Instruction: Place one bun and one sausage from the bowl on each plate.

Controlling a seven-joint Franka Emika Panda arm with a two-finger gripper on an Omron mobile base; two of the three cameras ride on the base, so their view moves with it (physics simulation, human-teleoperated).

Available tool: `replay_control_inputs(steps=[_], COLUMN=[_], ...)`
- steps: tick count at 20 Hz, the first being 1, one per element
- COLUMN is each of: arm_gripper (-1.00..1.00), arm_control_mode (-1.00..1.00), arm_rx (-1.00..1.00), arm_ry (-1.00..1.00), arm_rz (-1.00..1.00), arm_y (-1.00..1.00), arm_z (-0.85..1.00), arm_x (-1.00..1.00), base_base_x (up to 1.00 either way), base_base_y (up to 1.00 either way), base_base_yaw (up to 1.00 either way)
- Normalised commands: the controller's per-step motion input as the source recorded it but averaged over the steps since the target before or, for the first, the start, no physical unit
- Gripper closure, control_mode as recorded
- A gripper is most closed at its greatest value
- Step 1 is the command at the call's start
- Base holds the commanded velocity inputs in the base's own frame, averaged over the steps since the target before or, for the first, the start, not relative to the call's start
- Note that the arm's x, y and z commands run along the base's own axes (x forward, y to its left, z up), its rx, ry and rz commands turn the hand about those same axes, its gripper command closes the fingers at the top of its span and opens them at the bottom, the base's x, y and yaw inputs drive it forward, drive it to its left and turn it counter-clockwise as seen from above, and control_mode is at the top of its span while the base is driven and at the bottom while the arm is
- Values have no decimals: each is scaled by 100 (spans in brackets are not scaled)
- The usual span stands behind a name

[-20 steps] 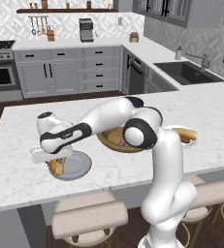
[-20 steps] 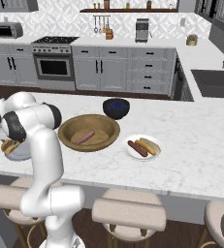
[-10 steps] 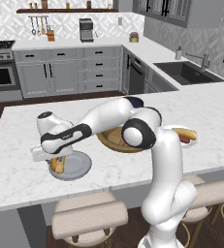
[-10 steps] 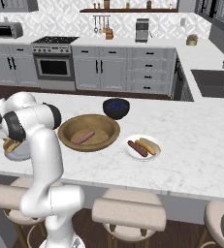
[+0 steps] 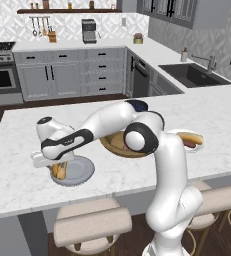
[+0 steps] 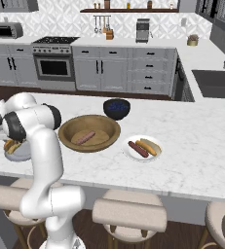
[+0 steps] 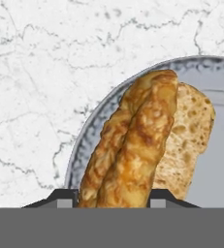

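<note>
Claw [image 7: 111,206] tips mostly cut off at hand view's bottom, bun [image 7: 133,145] base hidden between them. Grey plate [image 7: 215,87] cropped right. In right base view arm covers most of grey plate [image 6: 17,154]; wooden bowl [image 5: 118,148] almost fully visible.

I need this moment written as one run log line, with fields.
jaws: shut on bun | over: grey plate | white plate: bun, sausage | bowl: one sausage
</note>
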Motion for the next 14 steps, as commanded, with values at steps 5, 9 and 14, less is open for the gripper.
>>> replay_control_inputs(steps=[5,9,14], arm_gripper=[-100,-100,-100], arm_control_mode=[-100,-100,-100], arm_rx=[0,0,0], arm_ry=[0,-4,-6], arm_rz=[0,0,0], arm_y=[0,0,0], arm_z=[-11,0,1], arm_x=[0,0,0], base_base_x=[0,0,0], base_base_y=[0,0,0], base_base_yaw=[0,0,0])
